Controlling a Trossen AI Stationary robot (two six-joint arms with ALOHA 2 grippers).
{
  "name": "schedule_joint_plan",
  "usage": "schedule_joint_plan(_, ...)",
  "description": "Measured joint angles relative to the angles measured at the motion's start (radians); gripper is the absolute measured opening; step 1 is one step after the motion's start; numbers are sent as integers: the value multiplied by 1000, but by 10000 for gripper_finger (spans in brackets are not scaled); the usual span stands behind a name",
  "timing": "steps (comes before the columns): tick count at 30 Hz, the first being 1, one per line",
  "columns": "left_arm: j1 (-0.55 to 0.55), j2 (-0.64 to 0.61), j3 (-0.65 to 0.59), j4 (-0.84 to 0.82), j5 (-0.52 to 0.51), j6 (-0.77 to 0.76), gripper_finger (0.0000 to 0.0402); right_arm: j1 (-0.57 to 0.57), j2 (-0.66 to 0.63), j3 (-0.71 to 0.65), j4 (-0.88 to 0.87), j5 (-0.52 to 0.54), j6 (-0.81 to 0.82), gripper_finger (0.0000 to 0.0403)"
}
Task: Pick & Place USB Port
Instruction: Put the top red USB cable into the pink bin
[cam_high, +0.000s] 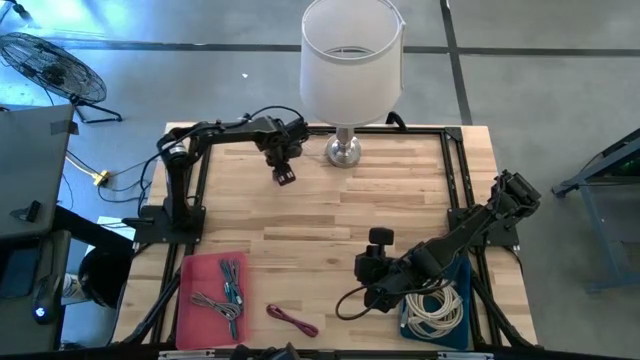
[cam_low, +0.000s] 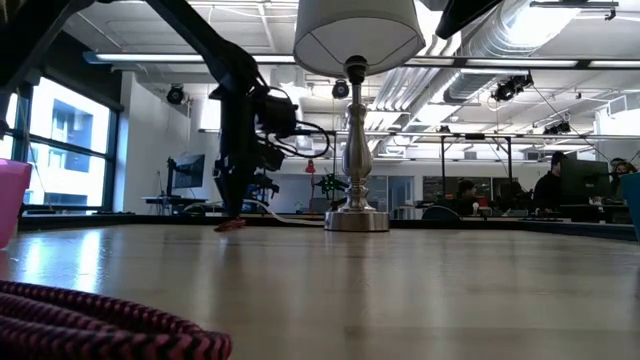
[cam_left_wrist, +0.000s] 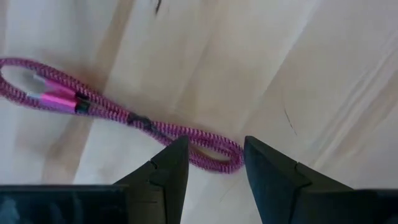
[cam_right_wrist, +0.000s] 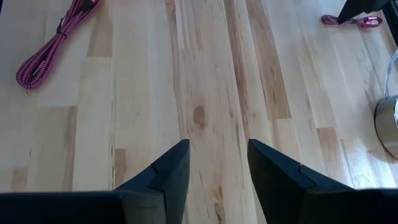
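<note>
A pink braided USB cable (cam_left_wrist: 143, 124) lies folded on the wooden table near the lamp, its metallic pink plugs (cam_left_wrist: 53, 98) at one end. My left gripper (cam_left_wrist: 214, 165) points down over the cable's looped end (cam_left_wrist: 227, 158). It is open, with a finger on either side of the loop, and hangs just above the table (cam_low: 232, 215). The high view shows it just left of the lamp's base. My right gripper (cam_right_wrist: 217, 168) is open with nothing between its fingers, above bare wood at the near right (cam_high: 365, 270). A second pink cable (cam_high: 292, 320) lies by the near edge.
A lamp with a white shade (cam_high: 350, 55) and a metal base (cam_high: 343, 152) stands just right of my left gripper. A pink tray (cam_high: 190, 275) holding cables sits near left. A blue tray (cam_high: 462, 275) with coiled white cable (cam_high: 435, 312) sits near right. Bare wood lies between the arms.
</note>
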Motion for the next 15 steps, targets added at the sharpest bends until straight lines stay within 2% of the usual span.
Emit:
schedule_joint_plan(12,-1,69,3,-6,3,23,149,0,0,0,2,0,0,153)
schedule_joint_plan(15,-1,75,3,-4,-22,56,136,1,0,0,3,-1,0,153)
